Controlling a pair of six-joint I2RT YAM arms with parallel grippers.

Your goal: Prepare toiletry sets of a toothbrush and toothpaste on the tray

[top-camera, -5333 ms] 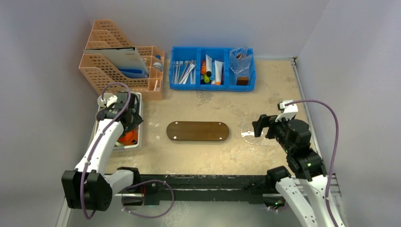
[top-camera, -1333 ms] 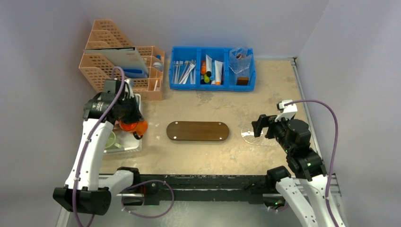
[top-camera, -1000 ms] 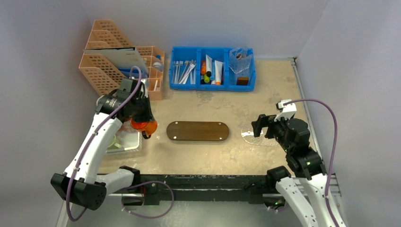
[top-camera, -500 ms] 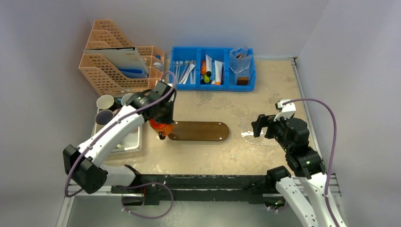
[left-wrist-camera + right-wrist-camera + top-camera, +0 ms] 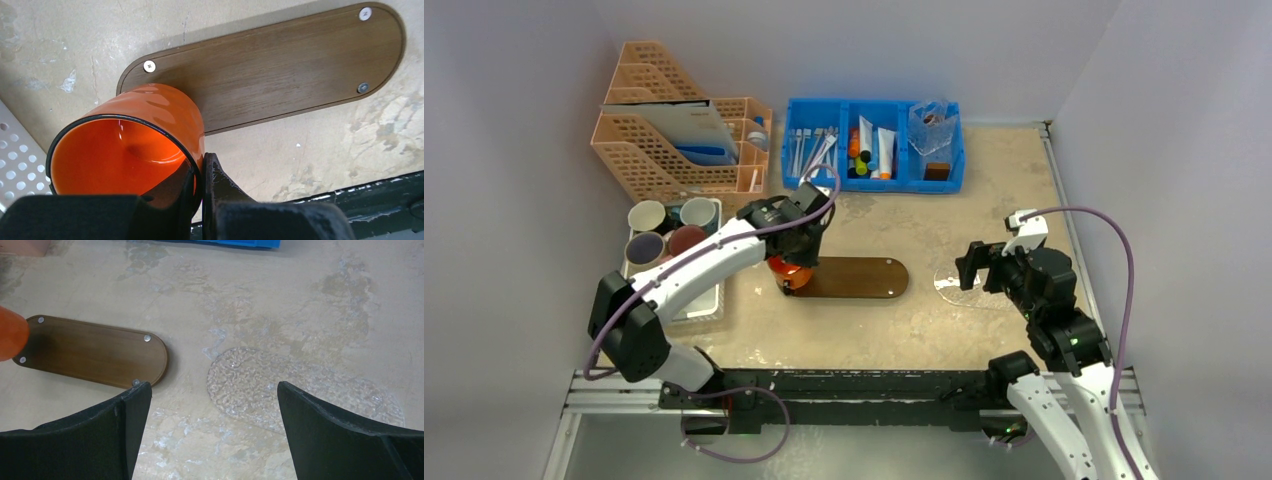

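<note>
The dark brown tray [image 5: 854, 277] lies mid-table, also seen in the left wrist view [image 5: 300, 65] and the right wrist view [image 5: 95, 350]. My left gripper [image 5: 798, 256] [image 5: 202, 167] is shut on the rim of an orange cup [image 5: 787, 272] [image 5: 130, 145], one finger inside and one outside. The cup hangs tilted over the tray's left end. White-handled toothbrushes [image 5: 816, 152] and pale toothpaste tubes [image 5: 884, 150] lie in the blue bin [image 5: 876, 185] at the back. My right gripper [image 5: 972, 265] [image 5: 213, 386] stands open and holds nothing, right of the tray.
A clear textured plate [image 5: 954, 285] [image 5: 300, 390] lies under the right gripper. A white tray [image 5: 686, 300] with several cups [image 5: 664, 215] sits at the left. An orange file organiser [image 5: 674, 140] stands at the back left. Orange and green tubes share the blue bin.
My left arm has lifted the orange cup out of the white tray and carried it right, to over the brown tray's left end. The right arm has not moved.
</note>
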